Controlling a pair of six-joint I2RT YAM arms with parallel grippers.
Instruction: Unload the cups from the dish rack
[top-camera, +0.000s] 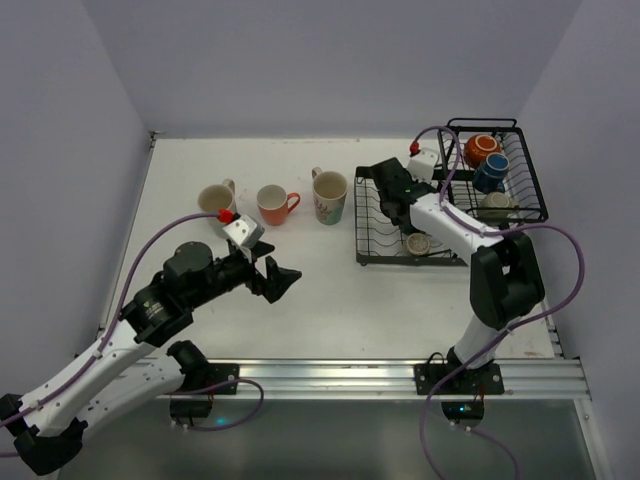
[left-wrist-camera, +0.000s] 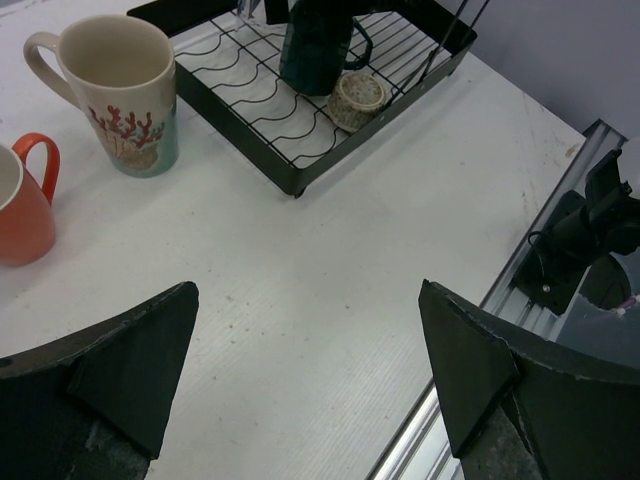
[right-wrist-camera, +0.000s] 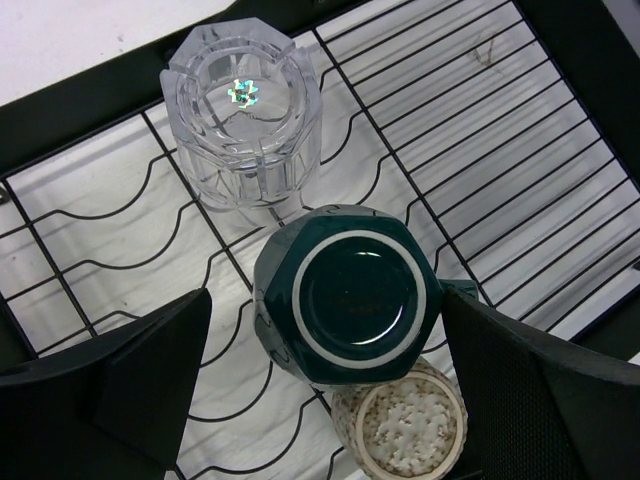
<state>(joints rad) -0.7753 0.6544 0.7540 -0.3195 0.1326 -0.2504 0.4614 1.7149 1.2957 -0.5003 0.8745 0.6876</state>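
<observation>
Dish rack (right-wrist-camera: 585, 60): black coated wire, satin.
Glass (right-wrist-camera: 243, 125): clear, faceted, glossy.
Dark teal cup (right-wrist-camera: 350, 295): glazed ceramic, shiny, pale foot ring.
Speckled cup (right-wrist-camera: 405, 430): cream, rough grainy base.
Table (left-wrist-camera: 330, 300): white, matt, smooth.
Rail (top-camera: 400, 378): brushed bare metal.

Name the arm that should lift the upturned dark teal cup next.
Right. The right gripper, open, hangs directly over the upturned dark teal cup in the black wire dish rack; the left gripper, also open, hovers over the white table, away from the rack.

Left wrist view clips the orange-red mug (left-wrist-camera: 20, 210) at the left edge, the dark teal cup (left-wrist-camera: 315, 55) up top. Right wrist view cuts the cream cup (right-wrist-camera: 405, 435) below.
</observation>
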